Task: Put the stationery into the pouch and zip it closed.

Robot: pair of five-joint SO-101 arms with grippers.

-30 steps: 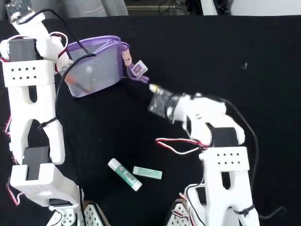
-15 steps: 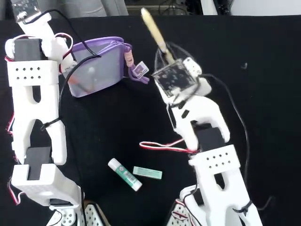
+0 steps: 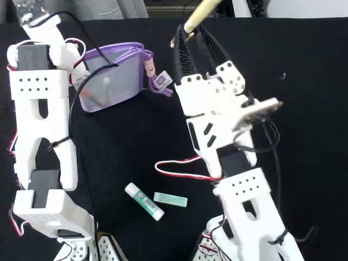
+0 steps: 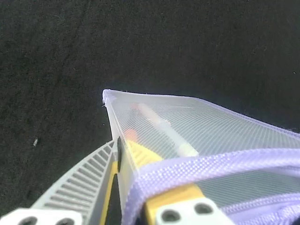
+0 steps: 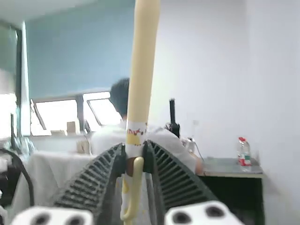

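From the high view, the right gripper (image 3: 185, 37) is raised and clamped on a pale yellow pen (image 3: 202, 10), whose long axis runs on past the fingertips, slanting up and away from the arm. The purple-edged pouch (image 3: 111, 73) lies beside that gripper, at the end of the left arm (image 3: 38, 98). A glue stick (image 3: 144, 201) and a green block (image 3: 170, 199) lie back near the right arm's base.

From the left wrist, the left gripper (image 4: 123, 145) pinches the pouch's corner; a white pen (image 4: 164, 131) shows through the mesh.

From the right wrist, the yellow pen stands upright between the closed fingers (image 5: 101, 171).
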